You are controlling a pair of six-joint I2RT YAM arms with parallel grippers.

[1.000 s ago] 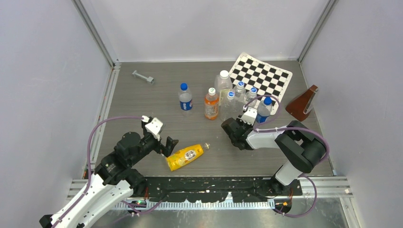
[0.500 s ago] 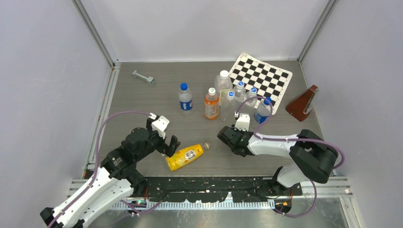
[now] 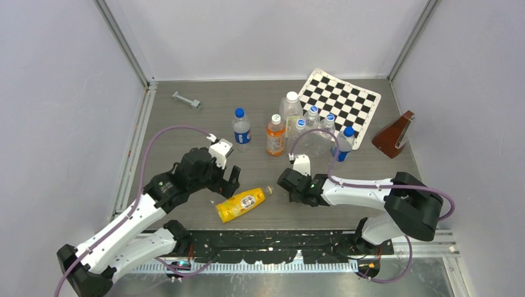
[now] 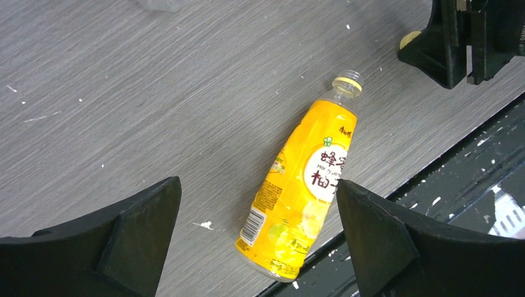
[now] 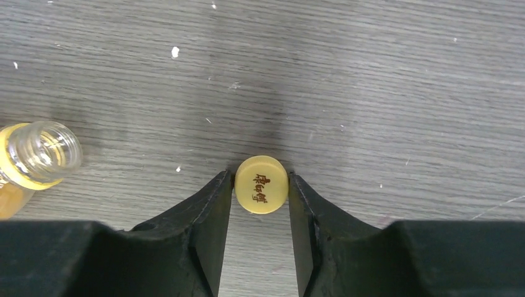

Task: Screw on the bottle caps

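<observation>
A yellow juice bottle (image 3: 241, 204) lies uncapped on its side near the table's front edge, its neck pointing right. My left gripper (image 3: 226, 184) hangs open above it, and the bottle (image 4: 309, 179) shows between its wide-spread fingers (image 4: 257, 185). Just right of the neck, my right gripper (image 3: 288, 184) is down at the table. In its wrist view its fingers stand on either side of the yellow cap (image 5: 261, 185), which lies flat on the table, with the open bottle neck (image 5: 43, 151) at left. Two blue-labelled bottles (image 3: 241, 129) (image 3: 343, 142) stand capped in blue.
At the back stand an orange drink bottle with a white cap (image 3: 275, 135), a tall clear bottle (image 3: 291, 107) and small clear bottles (image 3: 312, 122). A checkerboard sheet (image 3: 340, 98), a brown wedge-shaped object (image 3: 392, 135) and a grey bolt (image 3: 186, 99) lie farther off. A black rail (image 3: 278, 240) borders the front.
My left gripper has turned a little, staying over the yellow bottle. My right gripper has slid left toward the bottle's neck.
</observation>
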